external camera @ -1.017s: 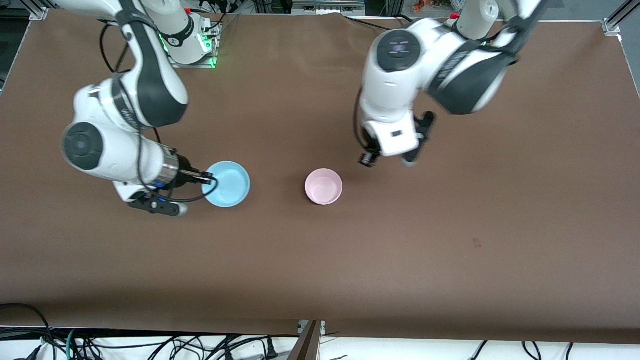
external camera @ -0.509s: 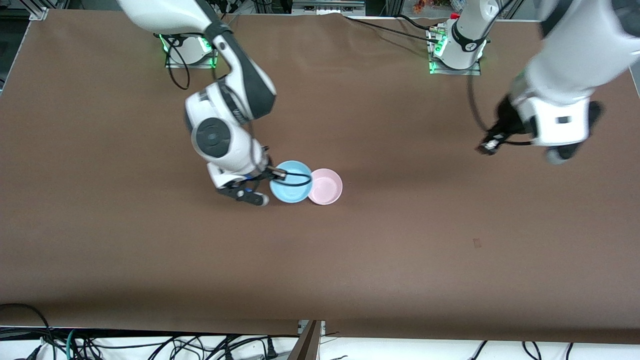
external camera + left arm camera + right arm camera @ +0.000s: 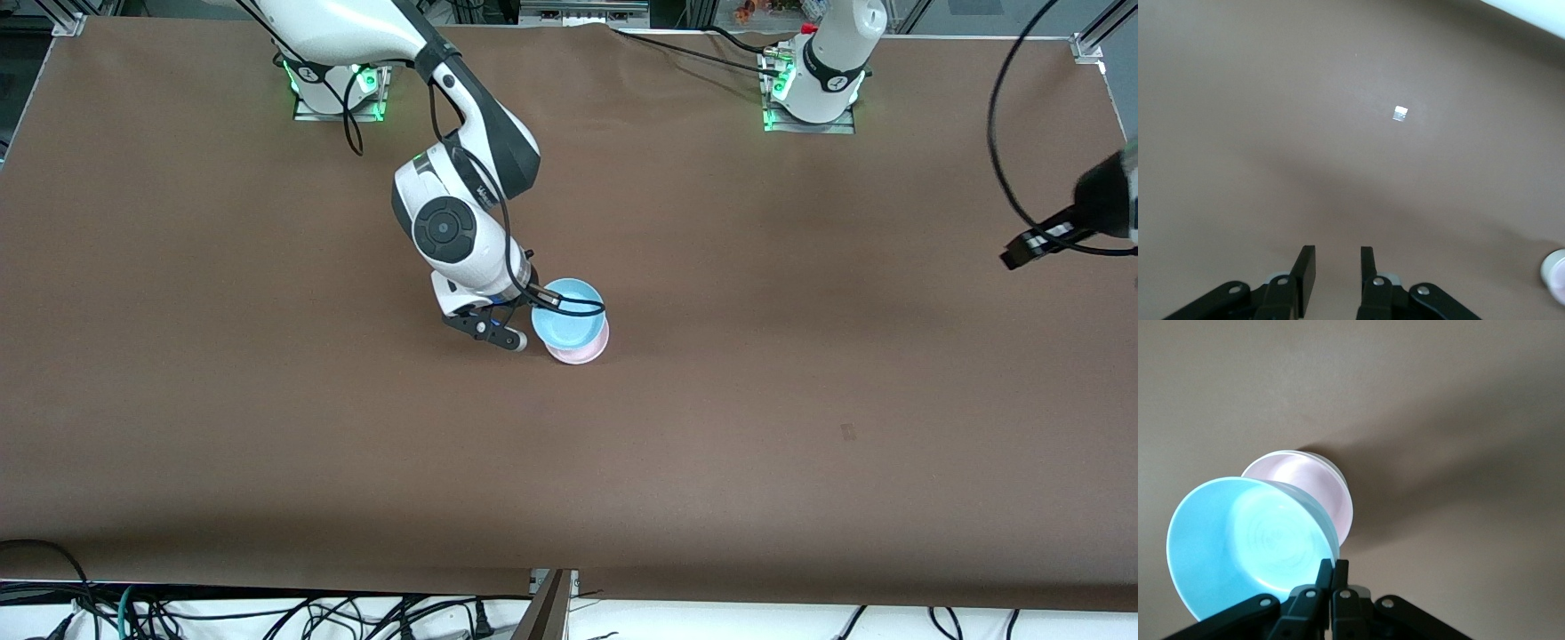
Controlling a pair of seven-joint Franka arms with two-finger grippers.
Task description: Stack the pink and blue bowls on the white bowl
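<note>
Right pincer (image 3: pixel 1331 577) clamped on blue bowl (image 3: pixel 569 313) rim, holding it over pink bowl (image 3: pixel 582 349), mid desk (image 3: pixel 800 400). Both empty. Left pincer (image 3: pixel 1338 270) narrowly parted, empty, over the left arm's end.

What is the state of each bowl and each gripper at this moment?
blue bowl: held by its rim, lifted over the pink bowl, not yet set down.
pink bowl: upright on the table, nested on a white bowl.
right gripper: shut on the blue bowl's rim.
left gripper: holds nothing, over bare table at the left arm's end, fingers apart.
</note>
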